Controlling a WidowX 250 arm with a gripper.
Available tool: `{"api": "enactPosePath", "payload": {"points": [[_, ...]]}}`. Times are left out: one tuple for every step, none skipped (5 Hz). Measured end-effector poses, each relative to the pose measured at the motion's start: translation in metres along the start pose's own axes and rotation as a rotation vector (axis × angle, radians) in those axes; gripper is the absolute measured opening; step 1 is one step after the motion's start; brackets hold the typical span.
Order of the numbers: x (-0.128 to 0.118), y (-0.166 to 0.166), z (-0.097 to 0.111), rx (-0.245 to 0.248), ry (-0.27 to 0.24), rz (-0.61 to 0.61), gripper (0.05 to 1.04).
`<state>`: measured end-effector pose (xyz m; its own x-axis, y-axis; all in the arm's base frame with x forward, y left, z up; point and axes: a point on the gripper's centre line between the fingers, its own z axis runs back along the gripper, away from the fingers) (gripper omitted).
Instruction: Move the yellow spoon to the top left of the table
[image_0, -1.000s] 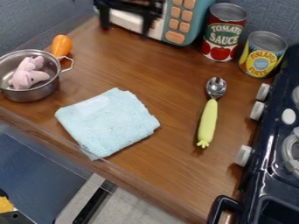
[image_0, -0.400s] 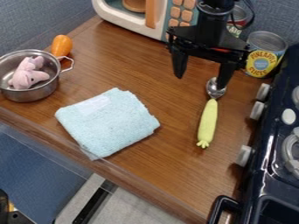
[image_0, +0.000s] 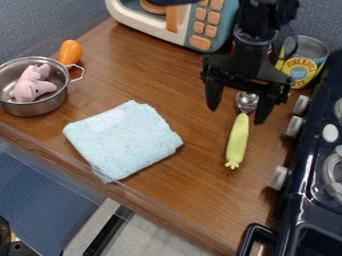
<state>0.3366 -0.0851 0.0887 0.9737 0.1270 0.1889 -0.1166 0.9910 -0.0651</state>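
I count one yellow-handled spoon (image_0: 237, 140), one folded light-blue washcloth (image_0: 124, 141), one metal pot (image_0: 40, 107), one pink plush toy (image_0: 32, 87), one orange toy vegetable (image_0: 70, 52), one toy microwave (image_0: 225, 20), one yellow-labelled can (image_0: 299, 69), one toy stove (image_0: 304, 200) and three white front knobs (image_0: 278, 178).

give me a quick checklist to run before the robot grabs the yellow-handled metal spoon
1. Black two-finger gripper open: ok, fingers apart
2. Lined up with the yellow-handled metal spoon: ok in this view, its metal bowl shows between the fingers
3. Gripper low enough to grasp: cannot tell from this angle
4. Spoon clear of the folded light blue cloth: ok, brown wooden table shows between them
5. Spoon at the table's top left: not ok, it lies toward the right
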Motion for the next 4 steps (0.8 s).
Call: {"api": "enactPosePath", "payload": {"points": [[-0.002, -0.002, -0.015, -0.01, 0.011, 0.007, 1.001], [-0.007, -0.006, -0.03, -0.019, 0.077, -0.027, 0.948], [-0.009, -0.012, -0.038, 0.034, 0.096, -0.054, 0.764], [-0.003, -0.016, -0.042, 0.045, 0.093, -0.062, 0.463]]}}
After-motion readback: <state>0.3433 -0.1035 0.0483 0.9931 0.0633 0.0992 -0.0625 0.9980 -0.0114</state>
